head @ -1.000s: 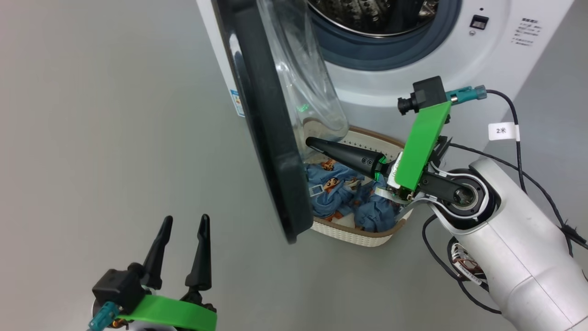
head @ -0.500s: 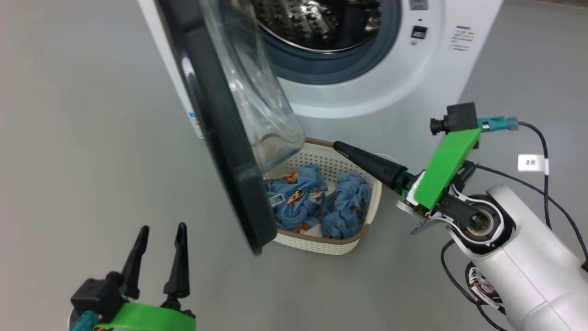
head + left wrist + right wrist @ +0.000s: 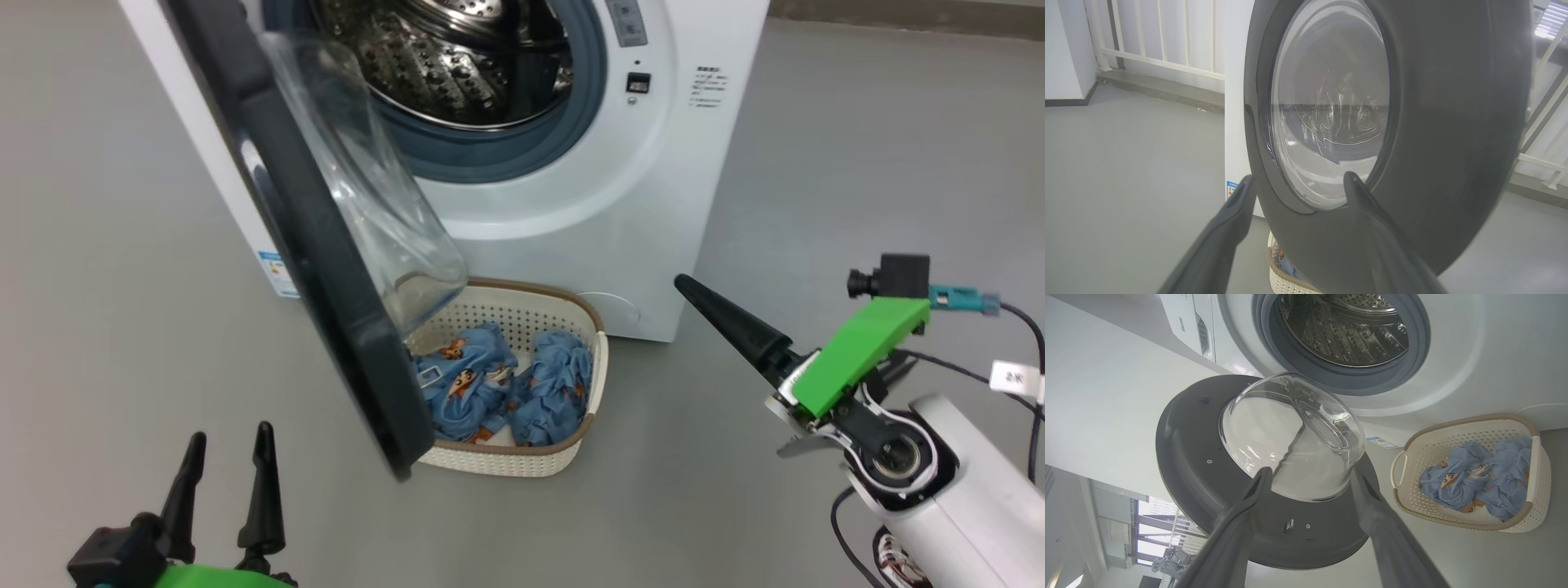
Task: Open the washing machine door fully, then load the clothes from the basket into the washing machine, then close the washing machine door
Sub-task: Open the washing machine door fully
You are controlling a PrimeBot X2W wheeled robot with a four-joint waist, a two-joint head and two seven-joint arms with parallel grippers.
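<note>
**Left gripper** (image 3: 230, 433): fingers moderately spread, empty, touching nothing. The washing machine door (image 3: 351, 351) stands open just ahead to its right. **Right gripper** (image 3: 1312, 473): likewise spread and empty, pointing at the door's glass bowl (image 3: 1290, 437). The basket (image 3: 522, 459) of clothes (image 3: 506, 392) sits between this gripper and the door, before the washing machine (image 3: 653, 188). The door hides one end of the basket.

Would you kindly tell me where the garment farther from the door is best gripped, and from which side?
Pinch the raised folds of the garment from above: the basket walls it in sideways, and the door stands by the other end.
</note>
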